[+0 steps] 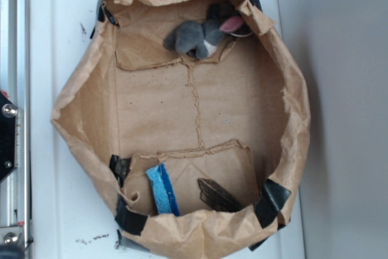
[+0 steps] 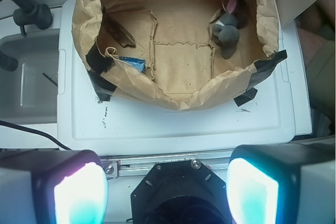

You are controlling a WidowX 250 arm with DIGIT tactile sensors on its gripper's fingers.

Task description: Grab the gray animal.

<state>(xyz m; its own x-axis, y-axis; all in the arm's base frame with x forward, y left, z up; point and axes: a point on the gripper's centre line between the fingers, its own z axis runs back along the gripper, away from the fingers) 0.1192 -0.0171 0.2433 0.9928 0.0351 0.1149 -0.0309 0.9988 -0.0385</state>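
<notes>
A wide, shallow basin made from crumpled brown paper bag (image 1: 79, 98) sat on a white plastic table (image 1: 60, 210), its rolled rim fixed in places with strips of black tape (image 1: 271, 201). The small soft gray plush animal (image 1: 203, 34), with a pink inner ear, a white patch and darker gray parts, lay on the paper floor tight against the basin's wall, at the top of the exterior view. In the wrist view the same toy (image 2: 228, 27) appeared at the upper right of the basin, resting against the inner wall.

At the opposite side of the basin, well apart from the toy, a blue sponge-like strip (image 1: 163, 189) leaned near the rim, and just beside it lay a dark brown feather-like piece (image 1: 217, 195). Neither touched the plush.

The claw (image 2: 168, 187) was seen only from the wrist camera, where its two pale fingers (image 2: 79, 190) glowed cyan at the bottom corners of the picture. They stood wide apart with nothing between them. The claw hung outside the basin, over the near edge of the table, well away from the gray animal and touching none of the objects.
</notes>
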